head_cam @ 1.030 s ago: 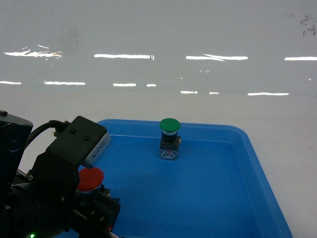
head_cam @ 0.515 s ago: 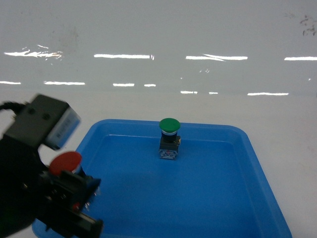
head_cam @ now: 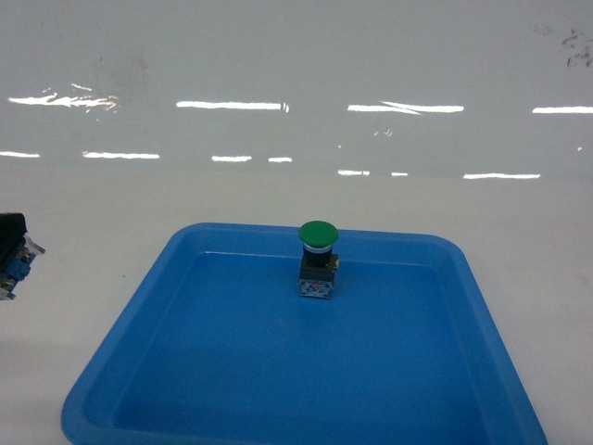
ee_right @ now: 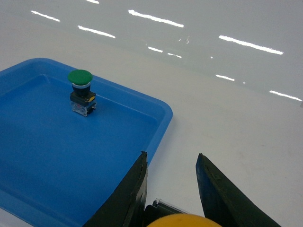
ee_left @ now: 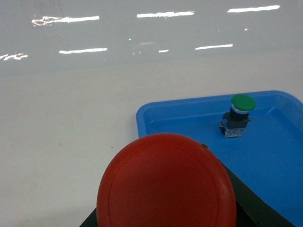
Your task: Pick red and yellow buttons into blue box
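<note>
Red button: carried by the left end effector, cap filling the left wrist view's foreground, above the white worktop.
Yellow button: seated between the right end effector fingers, cap only partly in view.
Green button: upright at the rear of the shallow blue tray.
Blue box: not visible.

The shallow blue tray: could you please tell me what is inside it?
Only the green-capped push-button stands upright inside the tray, near its far wall. Its near edge is cut off.
</note>
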Motion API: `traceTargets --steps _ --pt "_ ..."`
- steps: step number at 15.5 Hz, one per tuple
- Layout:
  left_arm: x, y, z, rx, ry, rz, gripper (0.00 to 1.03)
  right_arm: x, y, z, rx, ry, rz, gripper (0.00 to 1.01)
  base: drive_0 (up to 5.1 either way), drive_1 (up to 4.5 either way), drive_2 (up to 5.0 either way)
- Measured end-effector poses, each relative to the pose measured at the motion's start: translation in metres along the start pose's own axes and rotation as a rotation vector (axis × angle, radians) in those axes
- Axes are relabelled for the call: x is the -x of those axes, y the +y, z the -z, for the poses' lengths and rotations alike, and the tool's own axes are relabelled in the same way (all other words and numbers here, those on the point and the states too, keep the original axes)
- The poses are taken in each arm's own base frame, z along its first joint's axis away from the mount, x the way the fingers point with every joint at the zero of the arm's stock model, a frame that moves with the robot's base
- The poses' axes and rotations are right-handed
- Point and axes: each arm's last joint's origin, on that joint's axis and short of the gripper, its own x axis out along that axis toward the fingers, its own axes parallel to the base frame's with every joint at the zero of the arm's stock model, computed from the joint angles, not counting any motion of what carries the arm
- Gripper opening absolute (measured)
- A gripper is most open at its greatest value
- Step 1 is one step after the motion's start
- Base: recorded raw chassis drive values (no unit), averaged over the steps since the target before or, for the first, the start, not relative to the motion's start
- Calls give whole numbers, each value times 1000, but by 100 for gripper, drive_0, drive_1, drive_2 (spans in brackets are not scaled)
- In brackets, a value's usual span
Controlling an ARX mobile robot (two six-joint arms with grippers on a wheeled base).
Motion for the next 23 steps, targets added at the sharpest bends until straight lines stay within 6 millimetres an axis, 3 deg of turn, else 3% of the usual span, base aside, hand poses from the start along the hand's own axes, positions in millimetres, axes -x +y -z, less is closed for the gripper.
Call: traceTargets --steps 5,8,23 --pt "14 -4 -4 -10 -44 -5 33 0 0 0 0 0 0 29 0 0 0" --pt "30 -16 -3 -42 -25 121 33 0 0 0 0 0 0 29 0 0 0" --pt "29 -15 -3 -55 -28 111 33 0 0 0 0 0 1 29 0 0 0"
